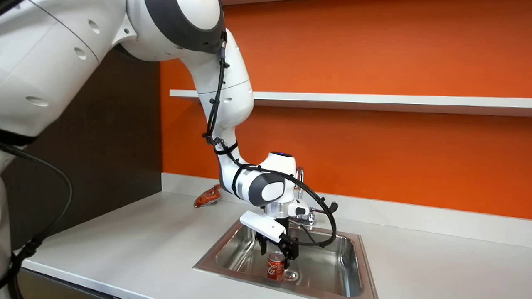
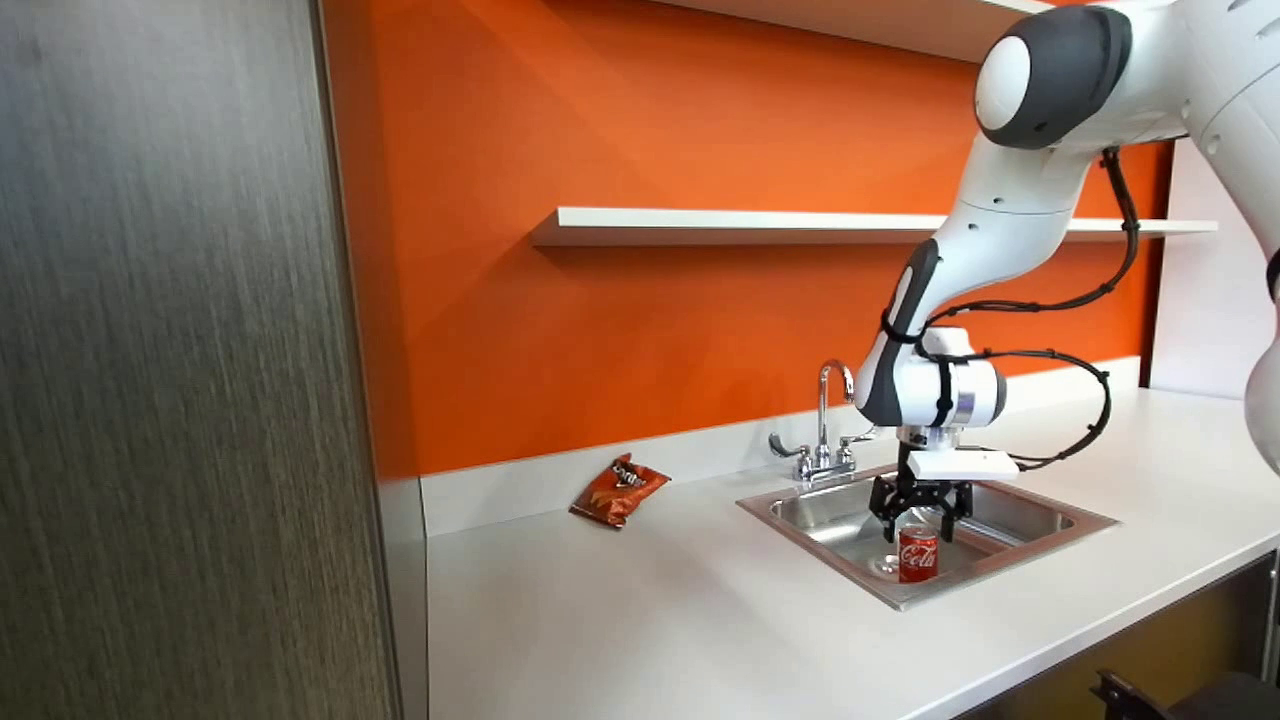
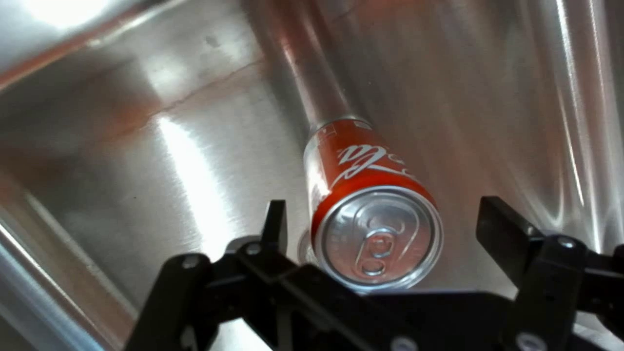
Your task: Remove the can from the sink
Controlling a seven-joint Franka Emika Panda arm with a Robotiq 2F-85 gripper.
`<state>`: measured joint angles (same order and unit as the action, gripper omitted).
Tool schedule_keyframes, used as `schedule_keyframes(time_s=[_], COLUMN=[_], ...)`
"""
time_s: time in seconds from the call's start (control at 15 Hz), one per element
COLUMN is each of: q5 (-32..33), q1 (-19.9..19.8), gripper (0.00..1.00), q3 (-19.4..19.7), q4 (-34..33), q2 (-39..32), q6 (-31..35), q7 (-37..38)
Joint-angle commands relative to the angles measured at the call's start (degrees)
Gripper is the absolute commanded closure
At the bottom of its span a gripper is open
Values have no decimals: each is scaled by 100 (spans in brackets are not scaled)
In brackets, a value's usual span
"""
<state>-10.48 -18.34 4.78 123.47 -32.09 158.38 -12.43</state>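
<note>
The red can with a silvery top stands upright in the steel sink, beside the drain. The can and sink also show in an exterior view. My gripper points down into the basin over the can; it also shows in an exterior view. In the wrist view the gripper is open, its fingers on either side of the can's top. A gap shows on both sides, wider at the right finger. The gripper body hides the lower edge of the top.
The chrome faucet with two handles rises behind the sink, close to the wrist. An orange-red snack bag lies on the counter against the backsplash. A white shelf runs along the orange wall. Steel basin walls surround the gripper.
</note>
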Motion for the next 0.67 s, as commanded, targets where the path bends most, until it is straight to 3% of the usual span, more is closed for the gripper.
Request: schedule_keyframes(time_s=[0.0,0.6], q5=[193,198], q1=[105,160], gripper=[0,0], q3=[107,157], q4=[-117,-203], q2=[-60,-179], q6=[-86,-58], q7=[274,405])
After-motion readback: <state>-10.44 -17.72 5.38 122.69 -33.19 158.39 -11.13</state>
